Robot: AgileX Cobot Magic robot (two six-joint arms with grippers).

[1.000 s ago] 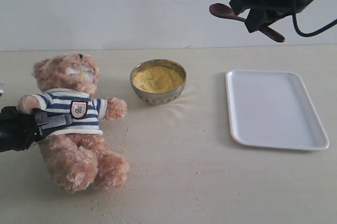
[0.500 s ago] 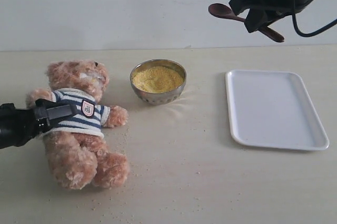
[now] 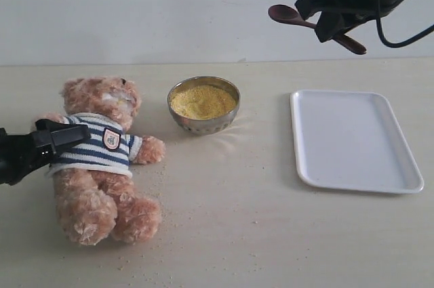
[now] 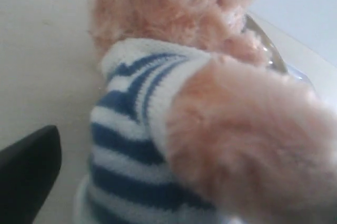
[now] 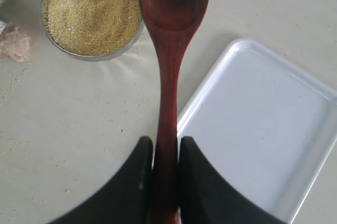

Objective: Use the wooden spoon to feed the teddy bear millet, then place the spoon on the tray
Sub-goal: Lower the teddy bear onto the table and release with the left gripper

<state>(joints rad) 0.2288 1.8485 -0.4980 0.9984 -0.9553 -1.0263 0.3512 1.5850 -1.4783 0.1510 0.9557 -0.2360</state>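
The teddy bear [image 3: 102,156] lies on the table at the left in its striped shirt, and it fills the left wrist view [image 4: 174,76]. My left gripper [image 3: 81,133] reaches in over its near arm. One dark finger [image 4: 31,171] shows, with bare table between it and the shirt; the bear's arm hides the other. High at the back right, my right gripper [image 3: 327,25] [image 5: 166,145] is shut on the handle of the wooden spoon [image 3: 285,14] [image 5: 172,2], whose bowl is empty. The millet [image 3: 202,101] [image 5: 92,13] fills the steel bowl. The white tray [image 3: 352,140] [image 5: 263,124] lies at the right.
Stray millet grains [image 3: 163,179] are scattered on the beige table beside and below the bear. A plain pale wall runs behind the table. The steel bowl's rim [image 4: 263,39] shows just past the bear's head.
The bear was dragged right towards the bowl and turned a little. Since then my left gripper has drawn back to the left while the bear stayed. The right arm and spoon have barely moved.
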